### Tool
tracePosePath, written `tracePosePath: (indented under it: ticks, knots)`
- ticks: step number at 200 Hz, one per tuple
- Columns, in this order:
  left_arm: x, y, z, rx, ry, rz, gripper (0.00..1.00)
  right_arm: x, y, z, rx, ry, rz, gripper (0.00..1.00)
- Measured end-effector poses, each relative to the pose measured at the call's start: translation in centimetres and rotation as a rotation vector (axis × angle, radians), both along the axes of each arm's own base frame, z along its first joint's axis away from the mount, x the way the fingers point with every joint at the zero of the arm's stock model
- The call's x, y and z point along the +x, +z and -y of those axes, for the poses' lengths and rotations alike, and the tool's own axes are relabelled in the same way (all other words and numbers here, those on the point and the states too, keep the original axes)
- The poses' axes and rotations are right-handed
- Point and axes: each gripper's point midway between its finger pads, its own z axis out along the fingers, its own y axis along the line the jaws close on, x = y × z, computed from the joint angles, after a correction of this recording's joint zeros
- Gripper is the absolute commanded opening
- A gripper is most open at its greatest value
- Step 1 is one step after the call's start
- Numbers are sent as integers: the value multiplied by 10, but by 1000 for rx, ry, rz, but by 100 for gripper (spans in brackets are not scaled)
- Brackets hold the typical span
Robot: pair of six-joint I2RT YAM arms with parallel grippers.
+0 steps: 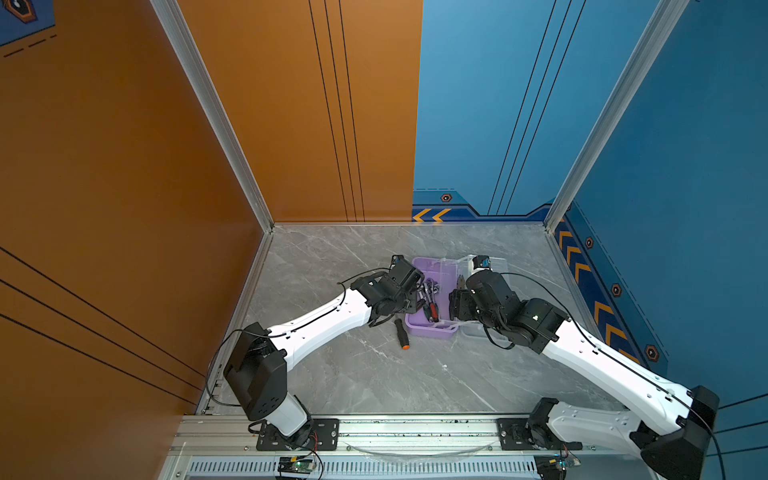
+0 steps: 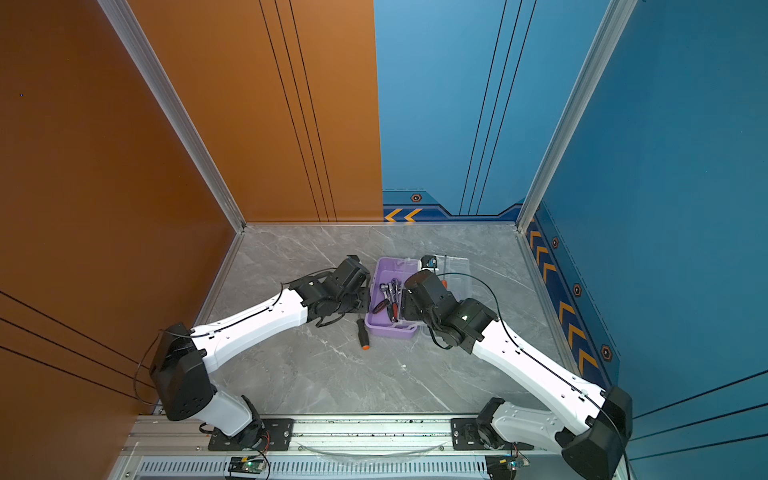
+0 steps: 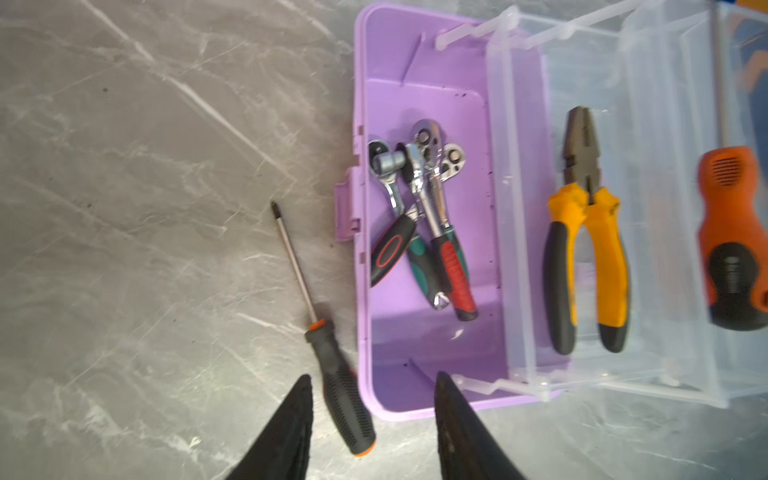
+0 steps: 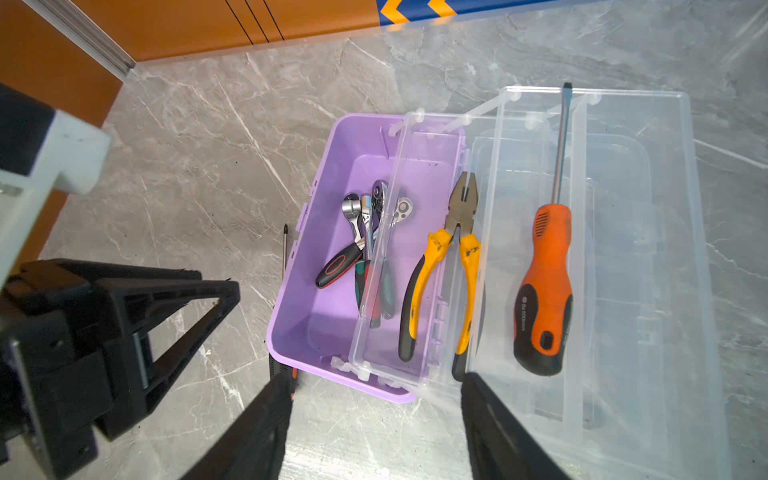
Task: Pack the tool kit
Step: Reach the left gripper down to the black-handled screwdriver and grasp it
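The lilac case of the tool kit [image 3: 360,291] [image 1: 432,330] lies open, its clear tray and lid [image 4: 644,249] folded out to the side. Four steel ratchet wrenches [image 3: 424,195] [image 4: 365,232] lie crossed inside it. Yellow-handled pliers [image 3: 582,166] [image 4: 459,208] rest on the clear tray. An orange-handled screwdriver [image 4: 544,270] [image 3: 727,216] lies on the lid. A black-handled screwdriver with an orange cap [image 3: 345,399] [image 1: 401,332] lies on the table beside the case. My left gripper [image 3: 374,390] hangs open above its handle, not touching it. My right gripper [image 4: 376,384] is open over the case's near end, holding nothing.
The grey marble table [image 1: 374,374] is walled by an orange panel [image 1: 124,166] on the left and blue panels [image 1: 685,166] behind and to the right. An aluminium rail [image 1: 415,432] with both arm bases runs along the front edge.
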Motion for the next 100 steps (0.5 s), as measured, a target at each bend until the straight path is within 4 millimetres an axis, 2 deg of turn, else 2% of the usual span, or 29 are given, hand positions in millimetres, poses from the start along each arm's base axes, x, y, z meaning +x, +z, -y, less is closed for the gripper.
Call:
tracePosePath:
  ticks: [19,46,81,100]
  knots:
    - [-9,-13,-12,22,25,-27,53,2,-7,-4,-11,7,-20,68]
    - [-19,-29,-18,41,43,-61,54,2,-6,-8,-4,17,-25,69]
    - [-23,-40,-18,49,61,-87,53,3,-5,-9,1,17,-20,69]
    - [-22,-54,-17,70,69,-111,53,3,-4,-9,3,16,-21,69]
